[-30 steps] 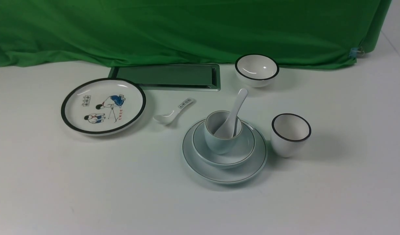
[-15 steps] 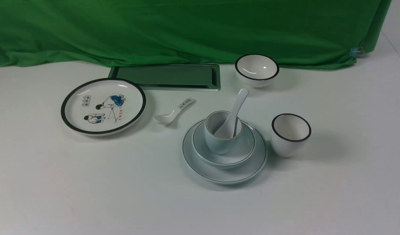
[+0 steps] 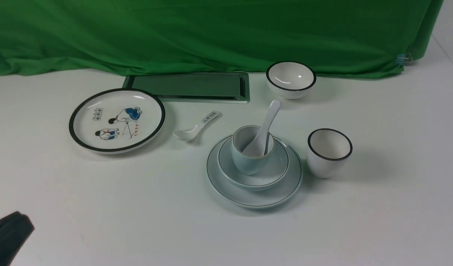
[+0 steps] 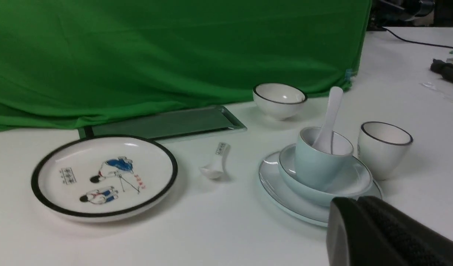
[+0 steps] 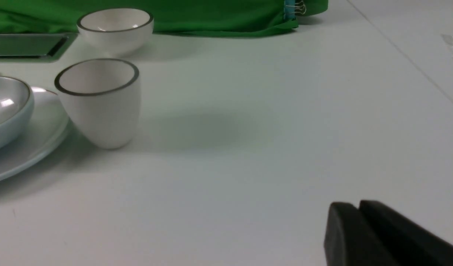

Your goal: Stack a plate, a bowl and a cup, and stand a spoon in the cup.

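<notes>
The stacking looks finished to me: the plate point(image 3: 254, 195) sits on the table point(image 3: 396, 214), the bowl point(image 3: 274, 173) rests on it, the cup point(image 3: 246, 160) stands in the bowl, and the spoon point(image 3: 265, 127) leans in the cup with its handle tilted up and away toward the far side. I judge nothing is left to place, so the next move calls only for keeping both arms clear of the stack. My left gripper point(image 3: 8, 236) shows at the near left corner of the front view, high and well apart from the dishes, its fingers point(image 4: 363, 229) pressed together with nothing between them. My right gripper point(image 5: 359, 232) is outside the front view; its own camera shows it closed and empty too, well above bare table, well apart from the black-rimmed cup point(image 5: 100, 99).
</notes>
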